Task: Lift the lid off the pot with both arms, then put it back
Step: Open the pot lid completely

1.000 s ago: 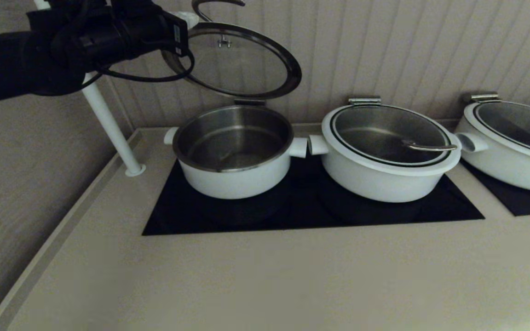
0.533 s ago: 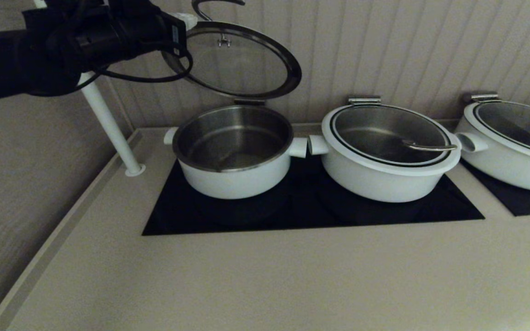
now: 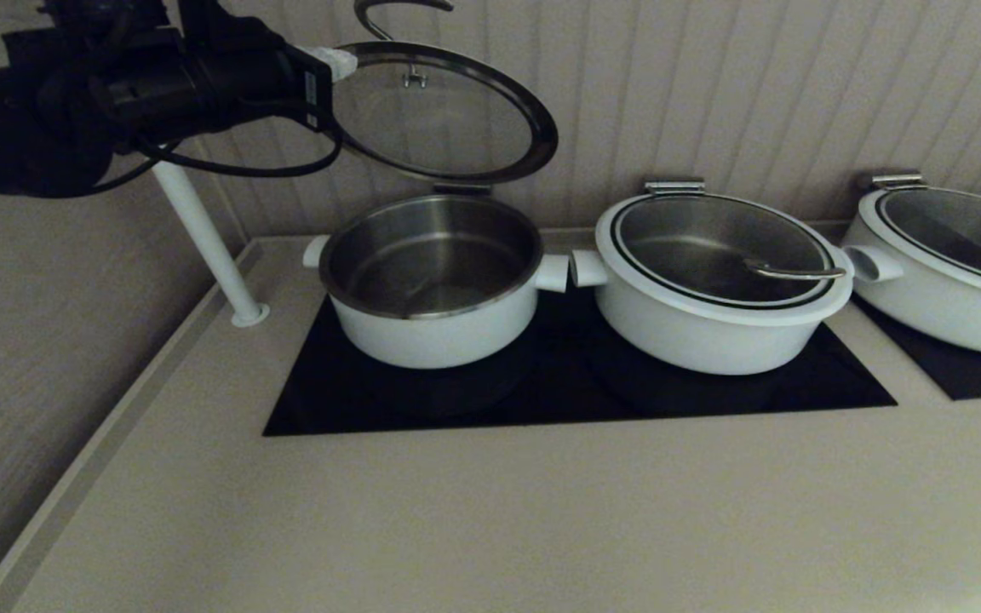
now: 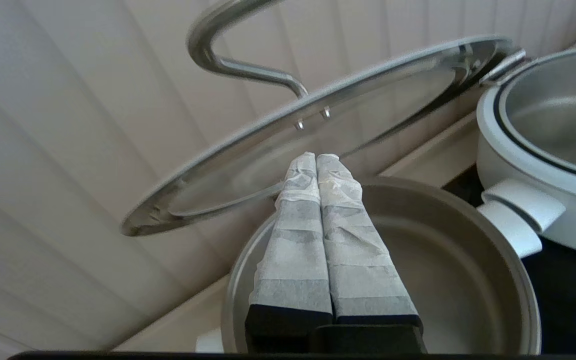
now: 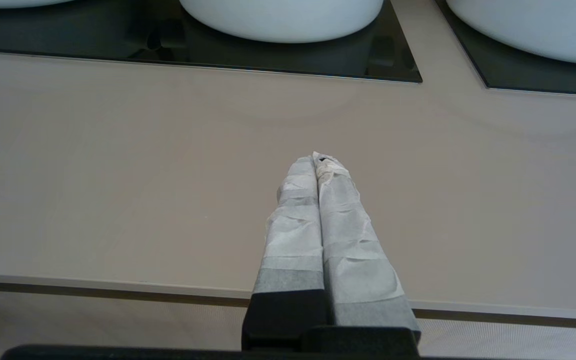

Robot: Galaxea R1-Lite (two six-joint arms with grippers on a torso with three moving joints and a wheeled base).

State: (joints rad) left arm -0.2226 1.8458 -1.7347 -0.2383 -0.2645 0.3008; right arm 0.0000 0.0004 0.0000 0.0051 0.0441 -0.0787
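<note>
The pot [image 3: 435, 328] stands open on the black hob, its steel inside empty. The lid [image 3: 448, 111] stands tilted up behind and above it, held at a rear hinge, its steel loop handle [image 3: 388, 13] at the top. My left gripper [image 3: 341, 58] is shut and empty, its taped tips at the lid's left rim. In the left wrist view the gripper [image 4: 316, 157] points at the underside of the lid [image 4: 393, 85], above the pot [image 4: 468, 260]. My right gripper [image 5: 318, 157] is shut and empty, low over the beige counter [image 5: 118, 175] near its front edge, and is out of the head view.
A wider white pot [image 3: 716, 319] with its lid shut stands right of the task pot, handles nearly touching. A third pot [image 3: 950, 281] is at far right. A white slanted post [image 3: 201, 230] rises at the counter's left back corner under my left arm.
My left arm has drawn back to the left and slightly down, away from the lid's middle. The lid has stayed tilted open and still.
</note>
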